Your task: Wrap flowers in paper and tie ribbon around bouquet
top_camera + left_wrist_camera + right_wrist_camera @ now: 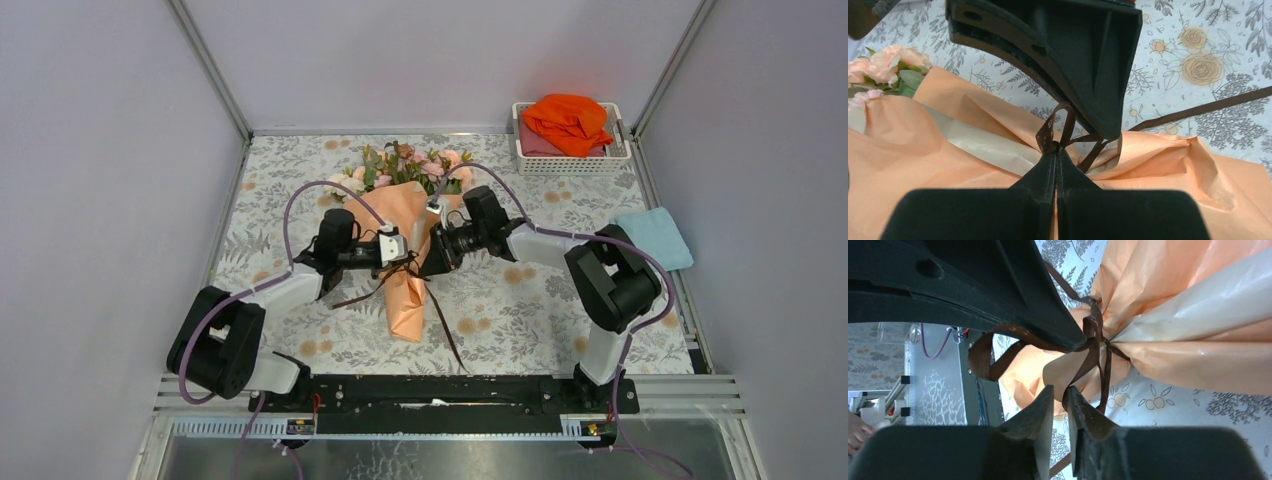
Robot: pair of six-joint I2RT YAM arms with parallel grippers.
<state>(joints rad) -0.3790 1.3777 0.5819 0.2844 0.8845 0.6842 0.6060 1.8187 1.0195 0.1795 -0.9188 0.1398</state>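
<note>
The bouquet [405, 275] lies in the middle of the table, a cone of peach paper [402, 300] with the flowers [405, 165] at its far, wide end. A dark brown ribbon [445, 325] is tied round the cone's waist, with its tails trailing toward me. My left gripper [1058, 149] is shut on a loop of the ribbon [1053, 127] at the knot. From the other side my right gripper [1060, 390] stands open by a narrow gap. A strand of the ribbon [1088, 360] lies against the tip of one of its fingers [1078, 407]. Both grippers meet over the knot [413, 262].
A white basket [570, 166] holding an orange cloth [568, 120] stands at the back right. A light blue cloth [652, 238] lies at the right edge. The floral covering [520, 320] spreads over the table, and purple cables [300, 200] arch above both arms.
</note>
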